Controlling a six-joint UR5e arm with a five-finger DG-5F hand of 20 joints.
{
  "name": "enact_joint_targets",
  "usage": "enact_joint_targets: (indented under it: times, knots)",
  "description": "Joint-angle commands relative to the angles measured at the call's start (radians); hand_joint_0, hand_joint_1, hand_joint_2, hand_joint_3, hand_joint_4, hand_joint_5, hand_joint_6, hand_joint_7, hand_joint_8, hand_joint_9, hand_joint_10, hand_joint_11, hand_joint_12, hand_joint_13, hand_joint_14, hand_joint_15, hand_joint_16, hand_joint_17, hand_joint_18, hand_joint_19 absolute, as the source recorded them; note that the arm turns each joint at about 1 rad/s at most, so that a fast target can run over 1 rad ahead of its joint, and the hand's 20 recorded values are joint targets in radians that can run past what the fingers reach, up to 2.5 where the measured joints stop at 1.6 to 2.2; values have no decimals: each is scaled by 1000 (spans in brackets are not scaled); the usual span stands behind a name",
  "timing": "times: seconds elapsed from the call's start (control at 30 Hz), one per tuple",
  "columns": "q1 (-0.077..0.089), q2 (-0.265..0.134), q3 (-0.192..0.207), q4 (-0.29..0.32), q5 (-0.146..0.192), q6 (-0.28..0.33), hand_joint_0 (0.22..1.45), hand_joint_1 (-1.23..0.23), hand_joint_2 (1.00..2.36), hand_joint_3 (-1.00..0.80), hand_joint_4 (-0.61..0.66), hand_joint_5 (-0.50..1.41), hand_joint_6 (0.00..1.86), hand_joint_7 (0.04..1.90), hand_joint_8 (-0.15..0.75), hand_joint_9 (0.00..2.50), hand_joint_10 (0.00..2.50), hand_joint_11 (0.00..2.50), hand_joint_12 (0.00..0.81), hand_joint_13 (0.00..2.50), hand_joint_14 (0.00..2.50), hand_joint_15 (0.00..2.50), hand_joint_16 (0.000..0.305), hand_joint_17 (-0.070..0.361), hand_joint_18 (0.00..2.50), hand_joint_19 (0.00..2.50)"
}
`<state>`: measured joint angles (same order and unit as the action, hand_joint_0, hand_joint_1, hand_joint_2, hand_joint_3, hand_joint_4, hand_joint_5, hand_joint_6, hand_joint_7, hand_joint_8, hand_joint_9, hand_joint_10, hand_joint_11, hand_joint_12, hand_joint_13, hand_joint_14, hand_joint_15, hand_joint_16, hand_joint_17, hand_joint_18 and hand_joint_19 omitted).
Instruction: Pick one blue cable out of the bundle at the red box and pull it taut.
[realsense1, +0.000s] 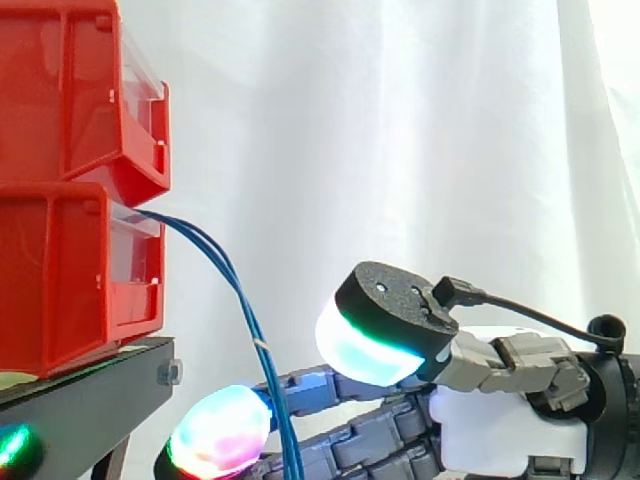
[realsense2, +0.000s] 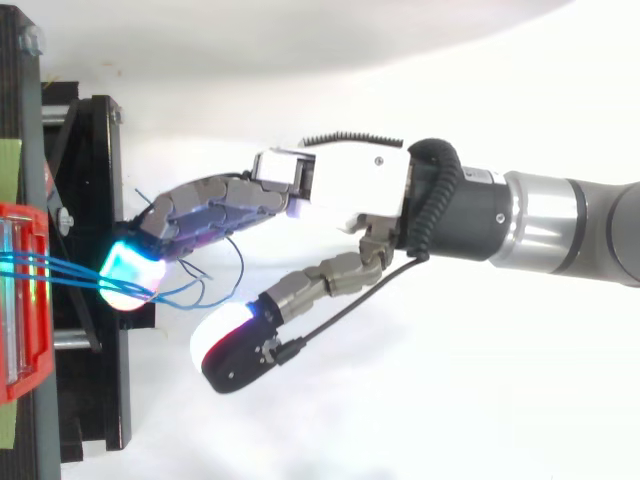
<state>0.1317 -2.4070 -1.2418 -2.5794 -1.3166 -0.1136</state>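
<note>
My hand (realsense2: 350, 185) reaches toward the red bins (realsense1: 60, 280) with fingers nearly straight and thumb spread wide, gripping nothing. The blue cables (realsense1: 262, 345) droop from the lower bin and run across my glowing fingertips (realsense2: 125, 275).

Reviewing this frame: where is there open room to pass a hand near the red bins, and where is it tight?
Free: the gap before the curtain, above the blue cables, between the red bins and the hand's thumb. In the top view, the white surface below the thumb. Crowded: the stand's edge, where cables meet the hand.
</note>
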Motion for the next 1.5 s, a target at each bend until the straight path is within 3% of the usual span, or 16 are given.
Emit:
enact_joint_targets:
  times: [0.0,0.57,1.07,1.47]
  knots:
    - [11,0,1,12,13,3,499,-723,1000,-500,328,-109,502,826,329,515,1,0,364,598,4,145,46,103,357,165]
    - [-1,0,1,15,10,60,524,-720,1000,-500,326,-98,502,882,328,539,1,0,358,625,5,167,44,98,407,218]
    - [-7,0,18,12,5,80,569,-742,1008,-397,182,-77,500,1168,322,550,0,6,347,635,5,190,41,93,410,239]
    - [-11,0,39,8,4,80,569,-744,1008,-408,157,-92,557,1069,320,567,0,39,347,638,6,198,41,92,403,248]
